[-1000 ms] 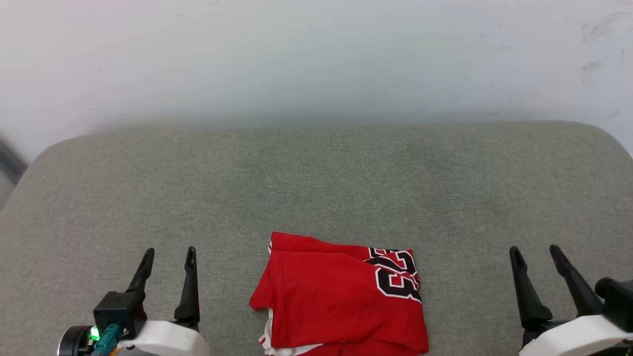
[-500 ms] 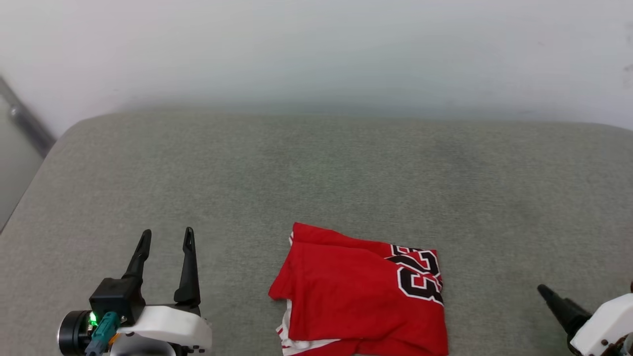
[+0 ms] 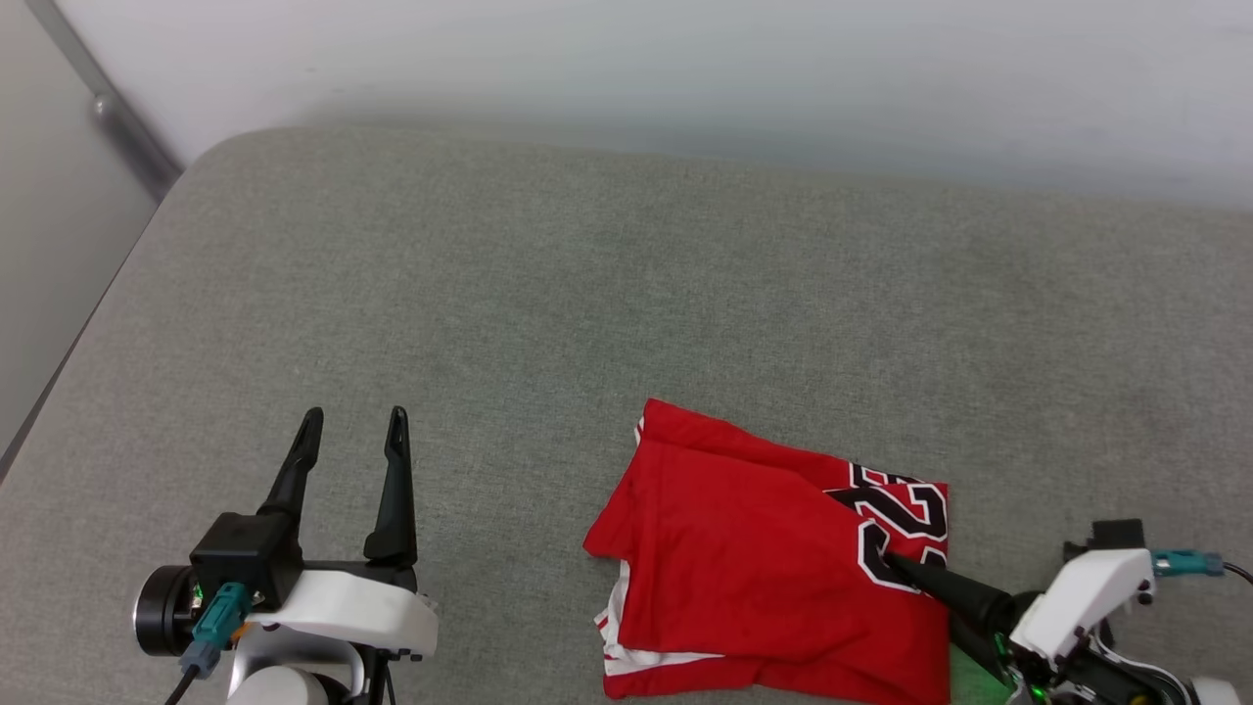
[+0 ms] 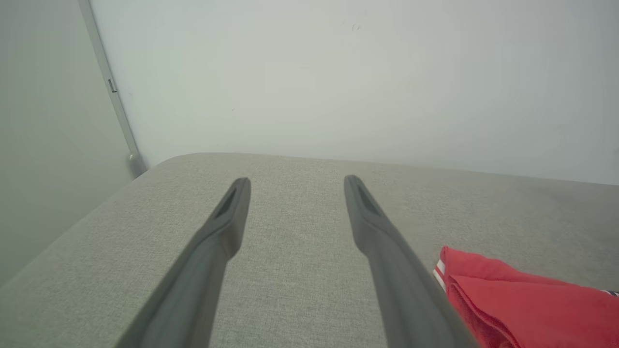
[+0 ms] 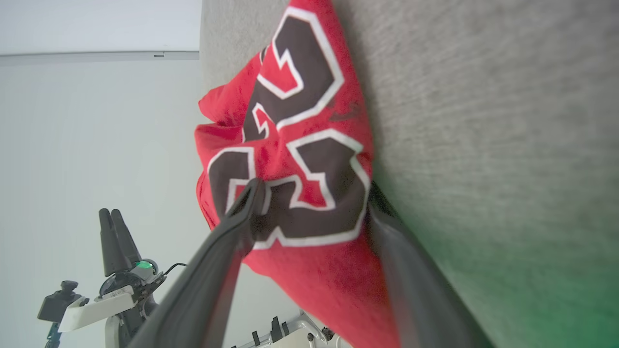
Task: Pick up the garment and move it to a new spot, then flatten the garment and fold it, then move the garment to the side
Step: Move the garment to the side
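Lying folded on the grey cushion [image 3: 587,294], the shirt [image 3: 754,548] sits between the two claws, touching the right claw [image 5: 314,193] and well apart from the left claw [image 3: 354,421]. It is bright red and folded into a rough rectangle of several layers, with soft creases across the plain top layer. On the side nearest the right claw, a black "23" outlined in white runs sideways along the edge. At the corner nearest the left claw, a white layer with red-striped trim peeks out from under the red. A thin line of the same trim shows at the far corner.

The right claw is released, with its fingers spread wide across the numbered edge. One finger [image 5: 232,227] lies on top of the cloth with its tip on a black digit. The other runs low along the shirt's edge next to the cushion, so the fold lies between them unpinched. A green glow tints the cushion beside this claw.

The left claw is also released, its fingers parted over bare cushion and pointing toward the pale wall [image 3: 685,59]. In its wrist view, the shirt's red corner shows just to the right of its fingers.
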Tool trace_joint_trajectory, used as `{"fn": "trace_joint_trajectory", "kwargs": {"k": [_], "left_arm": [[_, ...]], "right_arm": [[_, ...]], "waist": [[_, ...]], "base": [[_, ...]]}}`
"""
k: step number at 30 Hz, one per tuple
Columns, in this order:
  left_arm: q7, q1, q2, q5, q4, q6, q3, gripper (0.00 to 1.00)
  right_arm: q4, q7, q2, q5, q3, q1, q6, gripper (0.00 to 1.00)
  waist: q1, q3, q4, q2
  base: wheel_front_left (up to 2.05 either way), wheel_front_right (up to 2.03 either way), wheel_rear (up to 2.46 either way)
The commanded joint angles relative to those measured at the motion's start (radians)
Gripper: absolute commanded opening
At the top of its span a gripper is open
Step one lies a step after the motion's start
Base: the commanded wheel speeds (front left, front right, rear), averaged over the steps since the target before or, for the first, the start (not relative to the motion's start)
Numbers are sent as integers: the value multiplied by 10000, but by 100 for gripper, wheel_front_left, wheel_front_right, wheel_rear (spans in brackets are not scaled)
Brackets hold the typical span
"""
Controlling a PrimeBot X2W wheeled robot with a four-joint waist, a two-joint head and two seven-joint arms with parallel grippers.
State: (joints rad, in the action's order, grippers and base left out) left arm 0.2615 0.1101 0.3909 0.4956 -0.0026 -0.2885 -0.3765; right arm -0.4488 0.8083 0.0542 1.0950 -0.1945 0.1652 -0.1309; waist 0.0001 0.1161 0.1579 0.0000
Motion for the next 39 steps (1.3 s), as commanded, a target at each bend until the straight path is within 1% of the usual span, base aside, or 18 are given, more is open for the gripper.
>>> {"fn": "trace_joint_trajectory", "kwargs": {"k": [1, 2, 3, 4, 7, 8, 11, 14, 17, 19, 20, 23, 28, 30, 34, 36, 39], "left_arm": [[45, 140, -49, -76, 51, 55, 64, 100], [46, 154, -58, -88, 67, 73, 82, 100], [46, 174, -69, -91, 95, 81, 91, 100], [46, 188, -77, -94, 120, 92, 98, 100], [46, 182, -101, -137, 185, 141, 114, 100], [46, 182, -101, -137, 185, 141, 114, 100], [46, 94, -130, -159, 224, 155, 152, 100], [46, -51, -158, -172, 225, 146, 155, 100], [45, -212, -168, -190, 149, 122, 201, 100], [45, -303, -158, -218, 72, 91, 251, 100], [45, -349, -144, -215, 33, 94, 290, 100], [45, -484, -148, -259, -99, 80, 326, 100], [36, -452, -132, -329, -369, 123, 356, 100], [36, -309, -101, -375, -475, 138, 367, 100], [-27, 54, 5, -507, -743, 219, 293, 100], [-147, 328, 81, -616, -888, 312, 204, 100], [-356, 907, 203, -780, -1108, 469, 81, 100]], "right_arm": [[-310, -97, -64, 408, 394, 151, 4, 100], [-418, -182, -81, 549, 626, 217, 4, 73], [-502, -272, -100, 680, 861, 287, 4, 35], [-564, -370, -103, 783, 1024, 331, 4, 0], [-524, -701, -61, 683, 1454, 414, 4, 0], [-524, -701, -61, 683, 1454, 414, 4, 0], [-210, -1090, 305, 396, 1885, 428, 2, 0], [120, -1594, 755, -356, 2558, 407, 2, 0], [361, -2087, 1326, -1502, 3268, 410, 4, 0], [435, -2380, 1668, -2415, 3670, 493, 4, 0], [455, -2495, 1908, -3047, 3881, 577, 4, 0], [424, -2655, 2257, -4426, 4149, 748, 4, 0], [403, -2605, 2523, -6162, 4152, 1275, 5, 0], [379, -2566, 2489, -6640, 4212, 1551, 5, 0], [253, -2857, 2661, -7630, 4270, 2302, 5, 0], [73, -3154, 2733, -7948, 4180, 2704, 5, 0], [-221, -3726, 2834, -8331, 3927, 3327, 5, 0]], "waist": [[-1, 152, 105, 0], [-1, 167, 107, 0], [-1, 174, 109, 0], [-1, 181, 107, 0], [-1, 121, 86, 0], [-1, 121, 86, 0], [-1, -49, -29, 0], [-1, -264, -254, 0], [-1, -440, -618, 0], [-1, -529, -978, 0], [-1, -552, -1183, 0], [-1, -605, -1886, 0], [-1, -345, -3262, 0], [-1, -102, -3814, 0], [-1, 590, -4763, 0], [-1, 1022, -5082, 0], [-1, 1713, -5346, 0]], "base": [[0, 0, 0], [0, 0, 0], [0, 0, 0], [0, 0, 0], [0, 0, 0], [0, 0, 0], [0, 0, 0], [0, 0, 0], [0, 0, 0], [0, 0, 0], [0, 0, 0], [0, 0, 0], [0, 0, 0], [0, 0, 0], [0, 0, 0], [0, 0, 0], [0, 0, 0]]}}
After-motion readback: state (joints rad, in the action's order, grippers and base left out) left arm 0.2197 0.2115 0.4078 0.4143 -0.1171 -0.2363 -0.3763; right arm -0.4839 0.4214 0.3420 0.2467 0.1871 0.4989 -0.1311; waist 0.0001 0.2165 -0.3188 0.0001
